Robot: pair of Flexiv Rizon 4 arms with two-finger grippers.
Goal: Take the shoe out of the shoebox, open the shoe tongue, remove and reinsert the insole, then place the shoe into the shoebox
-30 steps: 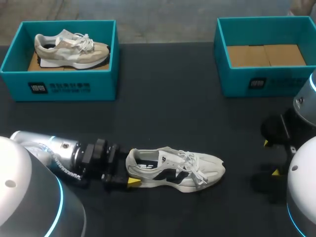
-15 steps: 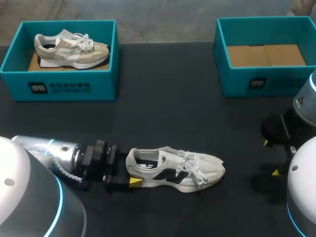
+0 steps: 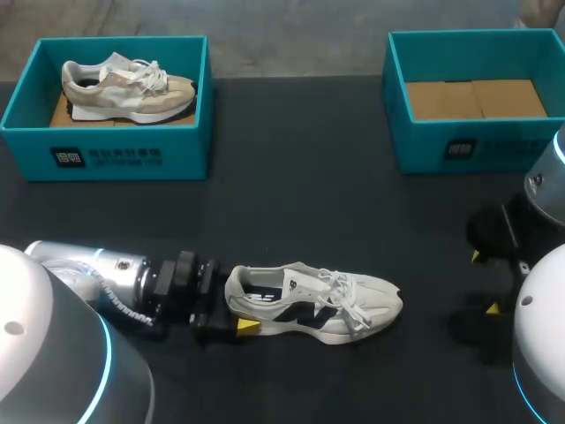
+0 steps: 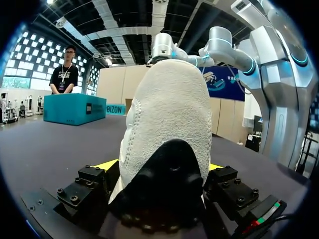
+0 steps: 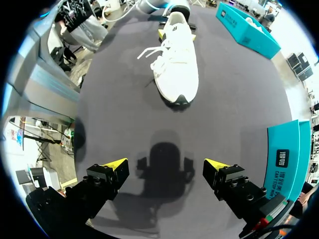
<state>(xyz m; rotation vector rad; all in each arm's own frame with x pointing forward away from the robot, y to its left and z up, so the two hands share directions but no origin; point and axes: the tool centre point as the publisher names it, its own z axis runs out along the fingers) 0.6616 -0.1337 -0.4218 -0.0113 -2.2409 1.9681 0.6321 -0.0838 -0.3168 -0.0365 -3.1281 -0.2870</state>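
Observation:
A white shoe with a dark side mark (image 3: 318,305) lies on its sole on the dark table, toe pointing right. My left gripper (image 3: 232,306) is at its heel, open, one finger on each side of the heel. In the left wrist view the heel (image 4: 164,119) fills the gap between the yellow fingertips (image 4: 107,165), and I cannot tell whether they touch it. My right gripper (image 3: 484,283) hangs open and empty over the table at the right, well beyond the toe; its own view shows the shoe (image 5: 177,64) ahead of the gripper (image 5: 165,164).
A teal shoebox (image 3: 106,150) at the back left holds a beige shoe (image 3: 124,88). Another teal shoebox (image 3: 477,146) at the back right holds only a cardboard insert (image 3: 477,99).
My left gripper has slid a little to the right, further around the shoe's heel. The shoe and the right arm have stayed put.

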